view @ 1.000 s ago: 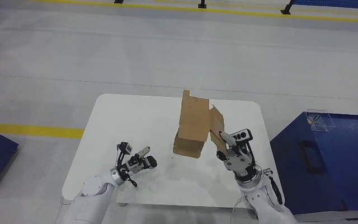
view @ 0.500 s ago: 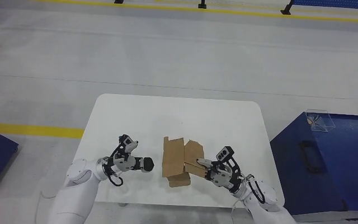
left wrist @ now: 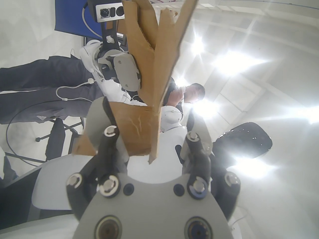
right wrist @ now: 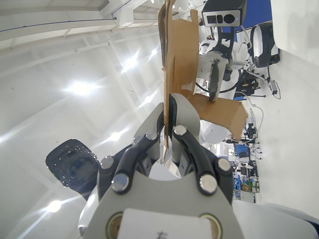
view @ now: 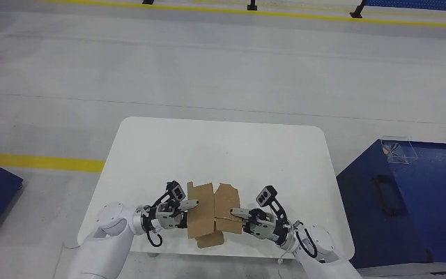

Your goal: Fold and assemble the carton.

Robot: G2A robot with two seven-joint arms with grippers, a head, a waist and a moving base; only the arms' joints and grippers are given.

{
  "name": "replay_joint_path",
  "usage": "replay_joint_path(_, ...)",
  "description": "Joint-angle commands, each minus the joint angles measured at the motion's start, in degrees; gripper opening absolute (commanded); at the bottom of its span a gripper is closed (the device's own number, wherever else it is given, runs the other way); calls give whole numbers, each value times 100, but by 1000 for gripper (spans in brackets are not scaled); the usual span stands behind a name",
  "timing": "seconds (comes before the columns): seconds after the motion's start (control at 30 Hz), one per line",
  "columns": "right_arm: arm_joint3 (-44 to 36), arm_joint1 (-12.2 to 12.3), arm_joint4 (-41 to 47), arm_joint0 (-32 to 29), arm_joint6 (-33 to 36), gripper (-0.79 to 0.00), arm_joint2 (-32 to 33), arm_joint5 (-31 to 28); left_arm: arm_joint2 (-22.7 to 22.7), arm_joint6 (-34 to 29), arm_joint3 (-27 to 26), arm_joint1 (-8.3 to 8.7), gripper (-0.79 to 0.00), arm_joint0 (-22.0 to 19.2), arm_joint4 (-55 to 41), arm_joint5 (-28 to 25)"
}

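The brown carton [view: 211,211], partly unfolded with its flaps spread, is held low over the front part of the white table [view: 139,153]. My right gripper [view: 242,213] is shut on the carton's right edge; in the right wrist view the gripper [right wrist: 167,111] pinches a thin panel of the carton [right wrist: 183,50]. My left gripper [view: 184,208] is at the carton's left side. In the left wrist view this gripper [left wrist: 147,115] is open, with an edge of the carton [left wrist: 149,58] standing between its spread fingers [left wrist: 102,115]. The right gripper's fingers [left wrist: 125,72] show farther off on that carton.
A blue bin [view: 397,202] stands on the floor to the right of the table, with a small clear box [view: 399,148] on top of it. The table's back half is bare white surface.
The carton went from standing upright mid-table to being held above the table near the front edge, carried by my right gripper. My left gripper moved right, up to the carton's left side.
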Motion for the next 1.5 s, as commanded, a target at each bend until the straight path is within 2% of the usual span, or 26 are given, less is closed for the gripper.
replay_joint_path(0.0, -4, -4, -3, 6, -9, -785, -14, 5, -1, 2, 0, -1, -785, -1, 2, -6)
replay_joint_path(0.1, -4, -4, -3, 6, -9, -785, -14, 5, -1, 2, 0, -1, -785, -1, 2, -6)
replay_joint_path(0.13, -4, -4, -3, 6, -9, 0, -14, 5, -1, 2, 0, -1, -785, -1, 2, -6)
replay_joint_path(0.33, -74, -9, 114, -18, -57, 0, 16, 7, -34, 107, -24, 2, -785, -6, 28, -88)
replay_joint_path(0.37, -200, -4, 103, -14, -107, 0, 150, -277, -200, 679, -132, 14, -785, 18, 195, -566)
replay_joint_path(0.4, -262, 20, -299, -27, -187, 0, 311, -748, -261, 1067, -292, 8, -785, 125, 227, -913)
replay_joint_path(0.43, -300, 55, -1063, -61, -365, 0, 494, -1389, -335, 1461, -479, -9, -785, 242, 141, -1361)
replay_joint_path(0.5, -491, 66, -1663, -227, -692, 0, 700, -2415, -317, 2054, -771, -78, -785, 485, -239, -2090)
replay_joint_path(0.63, -609, 76, -2940, -422, -1069, 0, 984, -3954, 59, 2605, -960, -227, -785, 775, -285, -3915)
replay_joint_path(0.73, -623, 40, -4112, -493, -1622, 0, 1060, -4638, 455, 2548, -898, -331, -785, 799, -436, -4826)
replay_joint_path(0.83, -629, -29, -5130, -541, -2346, 0, 1070, -5031, 763, 2851, -1065, -380, -785, 817, -321, -5129)
replay_joint_path(0.9, -606, -75, -5673, -550, -2743, 0, 1036, -5150, 881, 2854, -1142, -376, -785, 835, -414, -5132)
replay_joint_path(1.1, -649, -147, -6226, -527, -3276, 0, 789, -5238, 1044, 2649, -1141, -330, -785, 801, -661, -4927)
replay_joint_path(1.13, -658, -154, -6310, -523, -3346, -65, 769, -5261, 1062, 2621, -1118, -325, -785, 787, -692, -4899)
replay_joint_path(1.17, -657, -162, -6373, -527, -3417, -197, 741, -5272, 1073, 2605, -1085, -320, -785, 765, -670, -4884)
replay_joint_path(1.2, -656, -168, -6439, -527, -3478, -406, 716, -5282, 1089, 2605, -1054, -315, -785, 742, -633, -4883)
replay_joint_path(1.27, -634, -179, -6569, -516, -3579, -508, 673, -5326, 1129, 2624, -1026, -313, -785, 726, -671, -4902)
replay_joint_path(1.3, -603, -183, -6630, -512, -3637, -677, 660, -5333, 1140, 2624, -1010, -310, -785, 718, -693, -4902)
replay_joint_path(1.4, -525, -196, -6787, -498, -3795, -785, 625, -5348, 1147, 2622, -982, -295, -785, 707, -757, -4900)
replay_joint_path(1.47, -505, -200, -6893, -487, -3860, -785, 603, -5368, 1146, 2601, -976, -283, -785, 706, -806, -4879)
